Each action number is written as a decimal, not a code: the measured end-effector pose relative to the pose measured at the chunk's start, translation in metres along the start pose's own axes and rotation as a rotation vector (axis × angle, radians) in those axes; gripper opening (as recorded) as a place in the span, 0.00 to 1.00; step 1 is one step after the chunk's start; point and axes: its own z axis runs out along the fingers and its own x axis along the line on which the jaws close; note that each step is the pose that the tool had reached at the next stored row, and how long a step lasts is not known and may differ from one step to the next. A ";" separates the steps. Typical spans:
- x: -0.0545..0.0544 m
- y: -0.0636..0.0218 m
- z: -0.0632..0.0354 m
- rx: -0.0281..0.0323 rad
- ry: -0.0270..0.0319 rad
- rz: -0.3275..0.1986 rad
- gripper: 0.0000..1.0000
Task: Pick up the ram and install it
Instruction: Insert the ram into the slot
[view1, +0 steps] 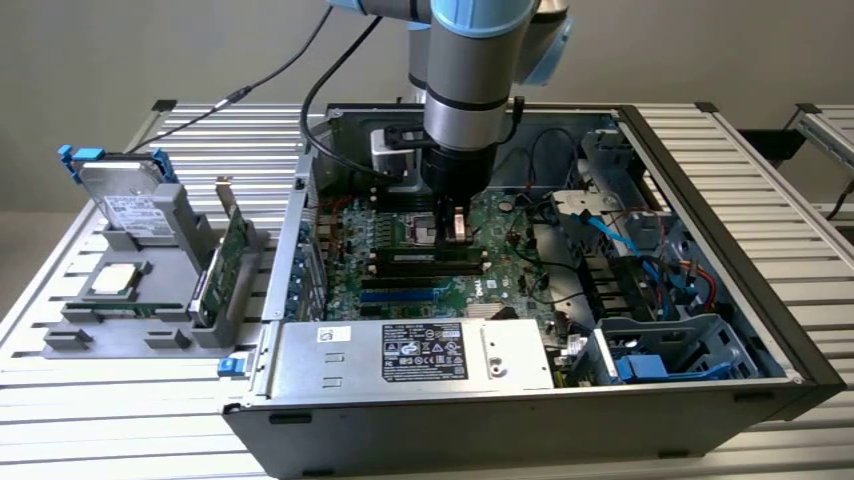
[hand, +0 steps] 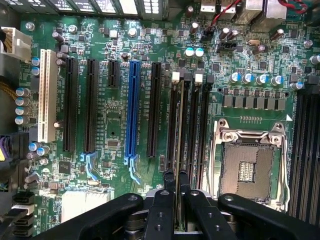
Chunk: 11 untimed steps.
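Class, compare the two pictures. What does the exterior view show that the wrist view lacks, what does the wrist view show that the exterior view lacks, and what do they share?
Exterior view: the arm, the case, the power supply and, beside the case, a tray with a drive, a processor and a card.
Wrist view: the white slot.
Shared: the motherboard, the blue slot, the empty socket, and the gripper, jaws shut on the ram at the memory slots.
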 end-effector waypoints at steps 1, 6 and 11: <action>0.000 0.0000 -0.0001 -0.0001 0.0009 0.001 0.13; 0.000 0.0000 0.0000 -0.0001 0.0023 0.001 0.13; 0.000 -0.0002 0.0000 -0.0002 0.0039 0.002 0.13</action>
